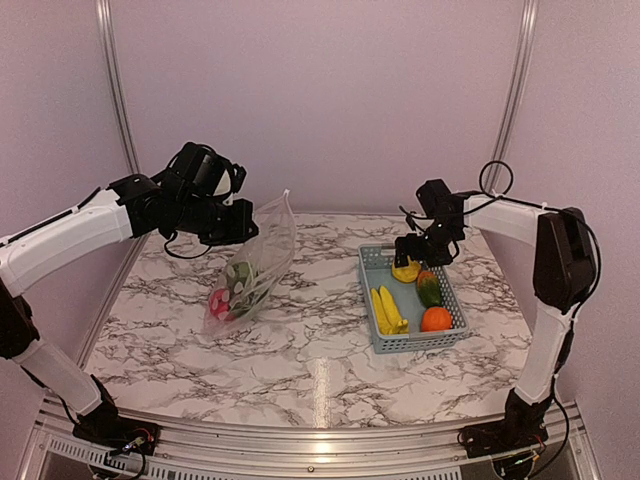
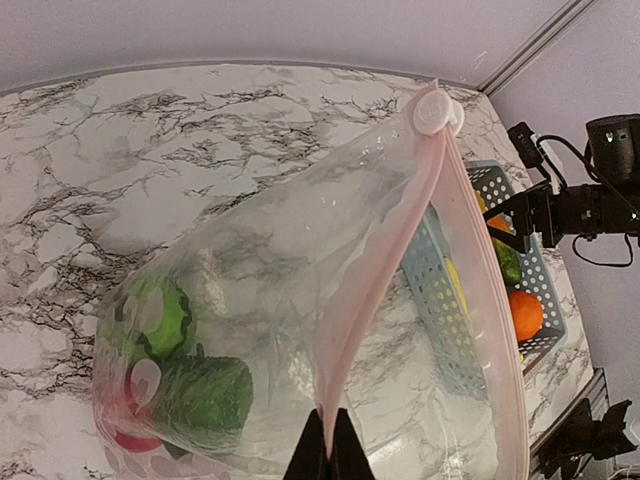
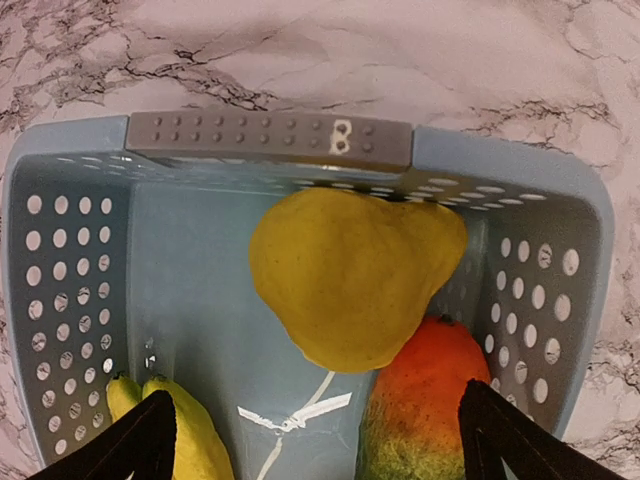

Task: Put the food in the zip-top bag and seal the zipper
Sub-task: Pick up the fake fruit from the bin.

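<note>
The right claw [image 3: 320,440] hangs with fingers spread wide over the yellow pepper [image 3: 350,280] in the basket [image 3: 60,250], apparently not touching it. The left claw [image 2: 328,455] is pinched on the zipper [image 2: 385,260], holding the mouth of the zip-top bag [image 1: 255,265] above the worktop [image 1: 300,370], with green and pink food [image 2: 190,380] inside. Loading is under way. The next move calls for descending and closing on the pepper.

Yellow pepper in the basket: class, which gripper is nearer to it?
Right. The right gripper hangs open directly over the yellow pepper in the basket; the left gripper is far across the table, pinching the zip-top bag's zipper.
</note>
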`<state>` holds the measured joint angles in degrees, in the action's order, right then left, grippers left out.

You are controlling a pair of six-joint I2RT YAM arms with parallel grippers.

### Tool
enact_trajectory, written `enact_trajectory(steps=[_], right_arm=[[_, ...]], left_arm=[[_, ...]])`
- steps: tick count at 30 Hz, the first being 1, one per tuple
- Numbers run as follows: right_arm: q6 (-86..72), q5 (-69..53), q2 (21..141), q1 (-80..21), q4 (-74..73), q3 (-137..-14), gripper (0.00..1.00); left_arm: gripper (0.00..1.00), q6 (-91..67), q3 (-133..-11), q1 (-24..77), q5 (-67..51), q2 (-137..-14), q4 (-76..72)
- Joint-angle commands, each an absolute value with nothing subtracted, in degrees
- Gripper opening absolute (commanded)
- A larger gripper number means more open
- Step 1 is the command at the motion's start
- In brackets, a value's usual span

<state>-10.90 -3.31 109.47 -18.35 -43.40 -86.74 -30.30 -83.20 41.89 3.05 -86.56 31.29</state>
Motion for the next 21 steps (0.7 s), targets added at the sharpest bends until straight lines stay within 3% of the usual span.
enact_trajectory(steps=[1, 21], right_arm=[[-9.6, -3.5, 111.8, -17.9, -43.7, -89.9, 0.94], [-7.9, -2.3, 119.9, -18.0, -43.6, -97.5, 0.91]], left_arm=[[0.0, -29.2, -80.2, 41.5, 3.6, -83.2, 32.1], [0.0, -32.7, -74.2, 41.5, 1.1, -79.9, 27.5]])
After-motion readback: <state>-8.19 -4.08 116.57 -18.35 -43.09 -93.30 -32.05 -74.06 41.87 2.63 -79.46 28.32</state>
